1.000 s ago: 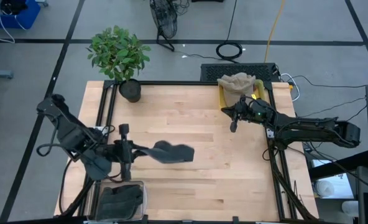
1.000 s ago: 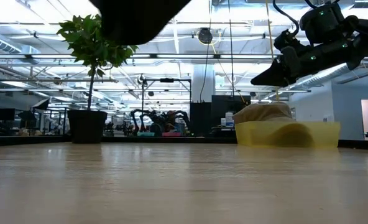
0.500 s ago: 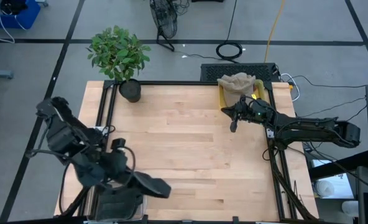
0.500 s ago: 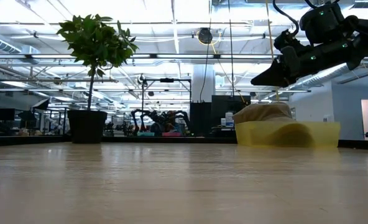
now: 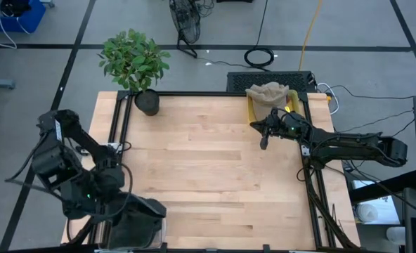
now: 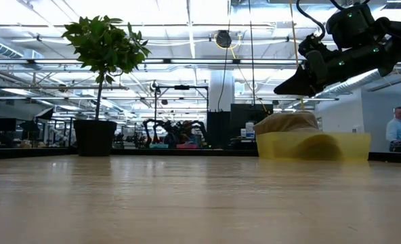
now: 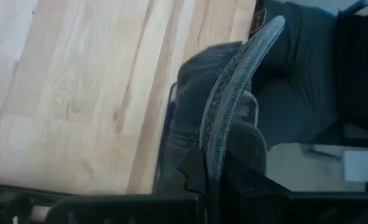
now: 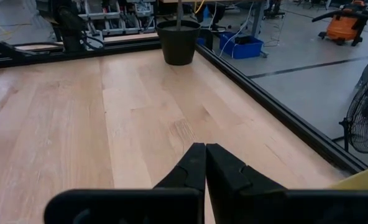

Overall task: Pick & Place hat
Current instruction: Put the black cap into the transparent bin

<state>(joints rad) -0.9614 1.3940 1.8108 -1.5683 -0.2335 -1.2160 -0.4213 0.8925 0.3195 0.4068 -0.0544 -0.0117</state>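
high view: left to right, with clock directions read off the table as seen from above.

left gripper (image 5: 134,211): hanging at about 7 o'clock over the table's near-left corner, pinched tight on the brim of the dark hat (image 7: 218,118). In the left wrist view the fingers (image 7: 193,174) clamp the mesh edge.

hat: dark grey, soft knit-looking crown and a thin curved brim with a woven texture. It droops over the bin (image 5: 139,228) at 7 o'clock, and more dark fabric already sits inside.

risk 1: it's only held by the brim edge, so I reckon the floppy crown could catch on the bin rim and slump half out on release.

risk 2: let go too far toward the table and it probably lands on the wood, not in the bin.

table (image 5: 208,161): pale butcher-block planks, smooth, black metal frame around it.

plant (image 5: 134,60): leafy green in a round dark pot at 11 o'clock, well away from the action.

right gripper (image 5: 264,143): waiting near 2 o'clock, fingers pressed together with nothing in them, per the right wrist view.

tan hat (image 5: 268,93): lumpy, soft-looking, piled in a yellow tub (image 6: 312,146) at 1 o'clock, just beside the right gripper. The tub looks like translucent plastic.

risk 3: low odds, but a swing from the right arm could clip that tub.
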